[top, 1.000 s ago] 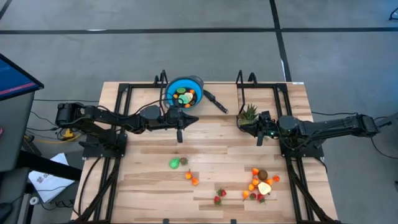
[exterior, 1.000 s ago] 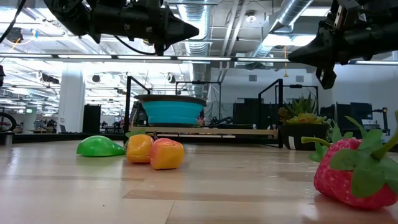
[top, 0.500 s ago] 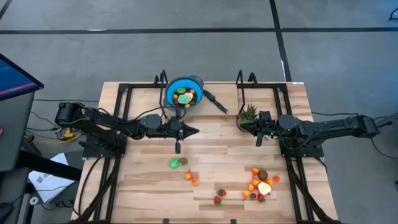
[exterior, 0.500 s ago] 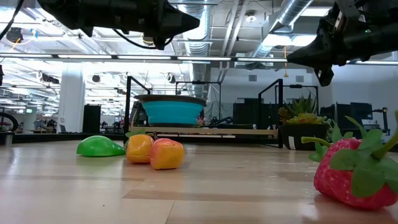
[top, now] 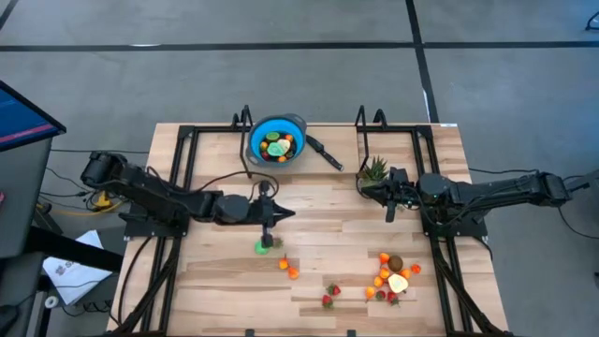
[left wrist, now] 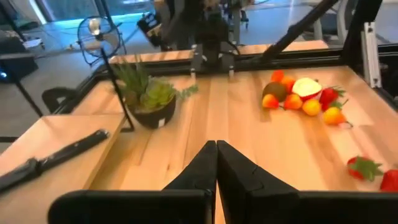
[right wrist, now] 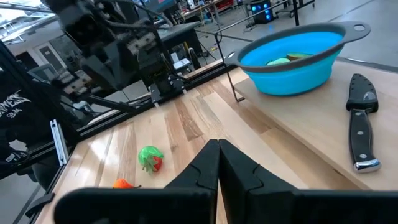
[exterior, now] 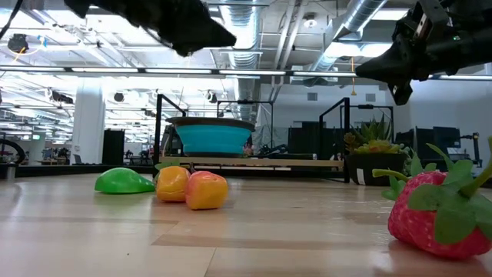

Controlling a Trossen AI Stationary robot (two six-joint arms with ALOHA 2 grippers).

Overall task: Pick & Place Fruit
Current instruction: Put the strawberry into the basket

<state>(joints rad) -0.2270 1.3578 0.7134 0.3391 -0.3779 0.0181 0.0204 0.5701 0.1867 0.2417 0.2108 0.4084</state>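
Left gripper (top: pixel 270 221): being held raised over mid-table, fingers pressed together.
Right gripper (top: pixel 391 198): being held raised, fingers closed.

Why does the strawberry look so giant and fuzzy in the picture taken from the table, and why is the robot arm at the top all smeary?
In the low view the strawberry sits right next to the camera, so it looks giant and out of focus; the left arm shows motion blur; the ceiling lights glare brightly.

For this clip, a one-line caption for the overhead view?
Left pincer above green fruit; right pincer waits beside plant.
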